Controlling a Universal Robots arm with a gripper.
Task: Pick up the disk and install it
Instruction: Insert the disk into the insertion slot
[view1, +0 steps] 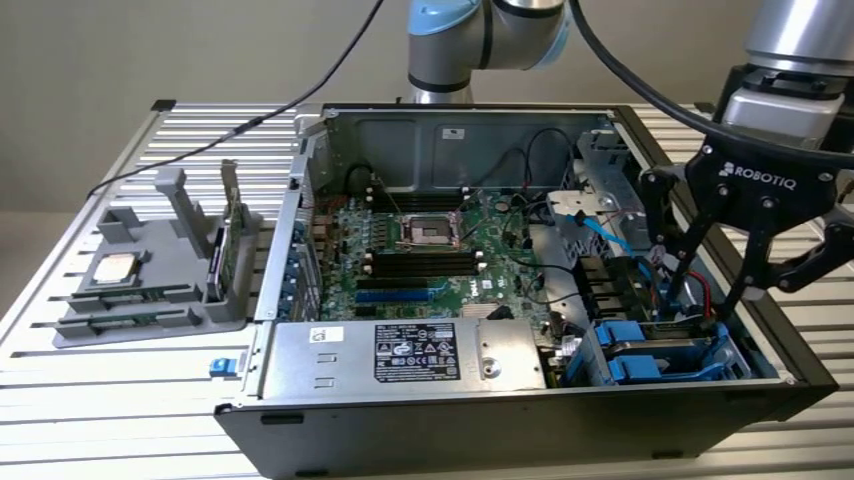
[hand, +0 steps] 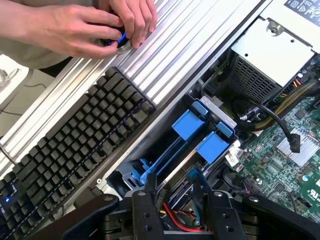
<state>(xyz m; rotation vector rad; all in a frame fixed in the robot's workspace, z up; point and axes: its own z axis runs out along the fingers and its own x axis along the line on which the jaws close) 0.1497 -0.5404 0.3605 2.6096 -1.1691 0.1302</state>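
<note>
Exterior view: open case on the ribbed desk. At the exterior view's right, the tool down in the case's near corner, part open, pinching nothing. Just below its tips, the disk in its blue carrier, seated in the drive bay.

Wrist view: parted fingers over the same bay, a red cable in the gap. Beyond the case, a keyboard and a person's hands on a blue-lit knob.
</note>
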